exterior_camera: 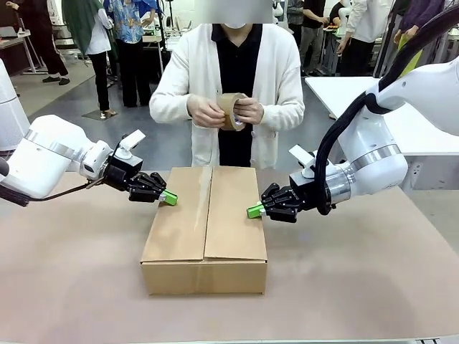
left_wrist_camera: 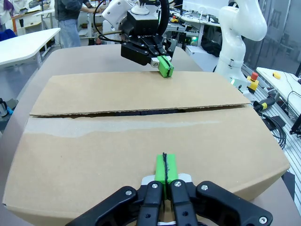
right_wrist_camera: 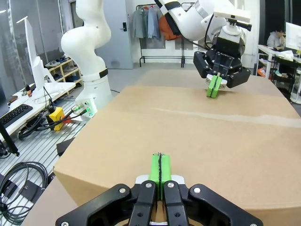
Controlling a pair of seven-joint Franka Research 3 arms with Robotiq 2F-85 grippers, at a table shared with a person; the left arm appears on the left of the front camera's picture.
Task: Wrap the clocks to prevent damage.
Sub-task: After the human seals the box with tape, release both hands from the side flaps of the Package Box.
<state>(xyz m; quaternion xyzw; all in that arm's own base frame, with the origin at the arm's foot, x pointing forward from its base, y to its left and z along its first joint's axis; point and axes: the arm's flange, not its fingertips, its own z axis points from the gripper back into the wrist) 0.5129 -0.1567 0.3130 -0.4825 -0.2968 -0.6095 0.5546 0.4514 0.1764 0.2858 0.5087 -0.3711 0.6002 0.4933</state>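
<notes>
A brown cardboard box (exterior_camera: 204, 229) sits in the middle of the table with both top flaps folded down. My left gripper (exterior_camera: 169, 198) is shut, its green pads resting on the left flap's edge (left_wrist_camera: 165, 169). Opposite it, my right gripper (exterior_camera: 254, 210) is also shut, its tips on the right flap's edge (right_wrist_camera: 160, 167). Nothing is held in either one. The seam (left_wrist_camera: 141, 113) between the flaps is slightly open. The person at the far side holds a roll of brown tape (exterior_camera: 231, 111) in both hands above the box. The clocks are out of view.
The brown table (exterior_camera: 72, 272) has free room around the box on all sides. A white table (exterior_camera: 401, 115) stands at the back right. People stand farther off behind. Cables and a keyboard (right_wrist_camera: 16, 115) lie beside my arm's base.
</notes>
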